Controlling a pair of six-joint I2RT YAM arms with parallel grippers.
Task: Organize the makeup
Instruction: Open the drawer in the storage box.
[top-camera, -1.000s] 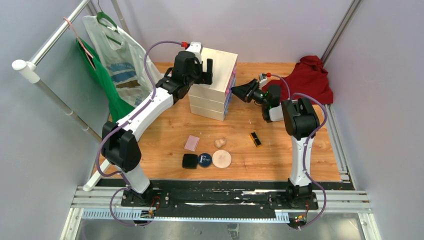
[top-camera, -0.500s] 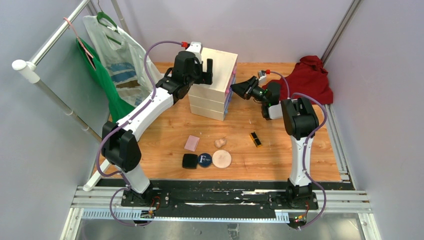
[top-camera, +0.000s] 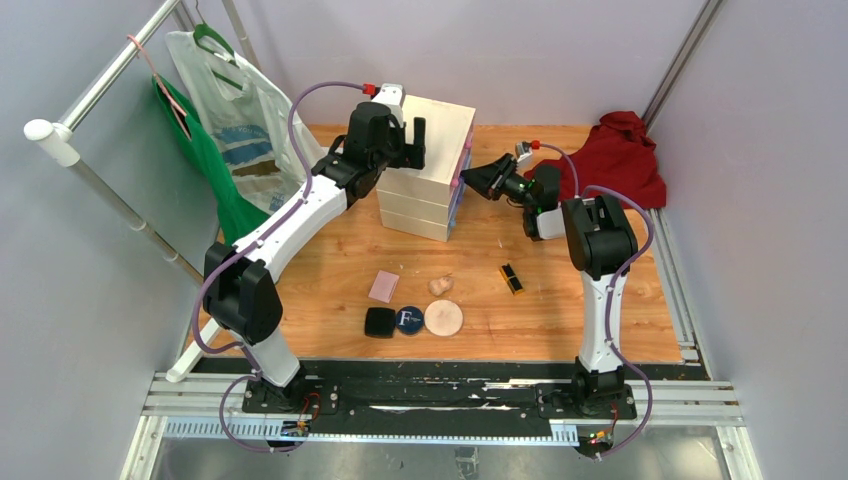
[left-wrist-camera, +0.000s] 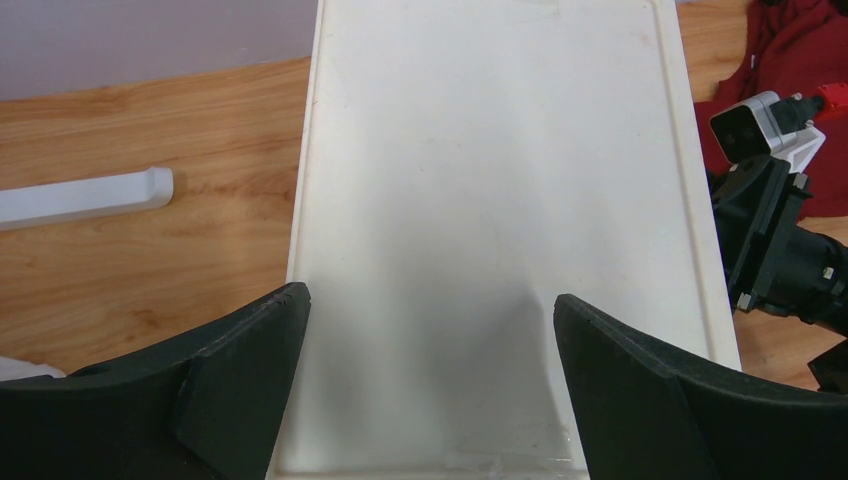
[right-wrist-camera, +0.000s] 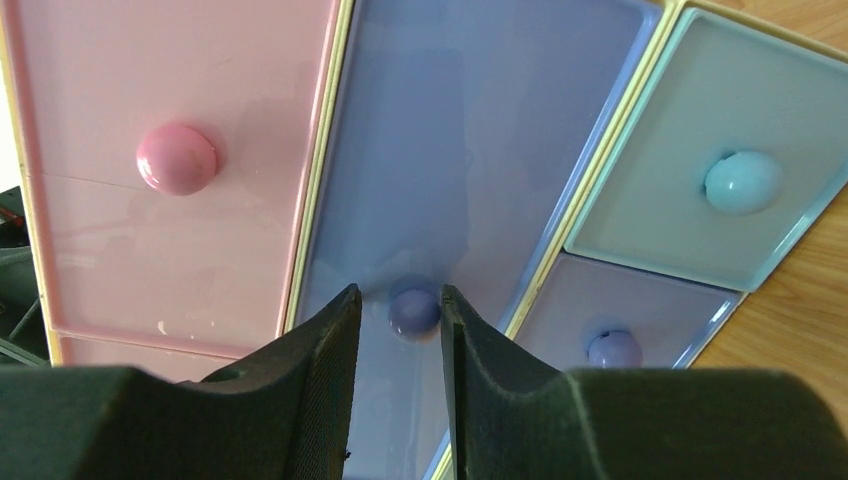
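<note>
The makeup lies on the wooden table near the front: a pink square (top-camera: 383, 286), a beige sponge (top-camera: 440, 285), a beige round puff (top-camera: 443, 317), a round navy compact (top-camera: 408, 320), a black square compact (top-camera: 379, 322) and a black-gold lipstick (top-camera: 512, 279). My left gripper (top-camera: 398, 140) (left-wrist-camera: 430, 310) hangs wide open over the cream chest's top (left-wrist-camera: 490, 200), holding nothing. My right gripper (top-camera: 472, 178) (right-wrist-camera: 400, 300) faces the chest's drawer fronts. Its narrowed jaws flank the purple drawer's knob (right-wrist-camera: 413, 312), with a small gap still showing on the left.
The cream chest (top-camera: 430, 165) stands at the back middle, with a pink drawer (right-wrist-camera: 176, 158) and a light blue drawer (right-wrist-camera: 742, 182) beside the purple one. A red cloth (top-camera: 615, 160) lies at the back right. Plastic bags (top-camera: 235, 120) hang from a rail on the left.
My right gripper has edged left toward the chest's drawers and its jaws have narrowed a little. The left arm and the makeup have not moved.
</note>
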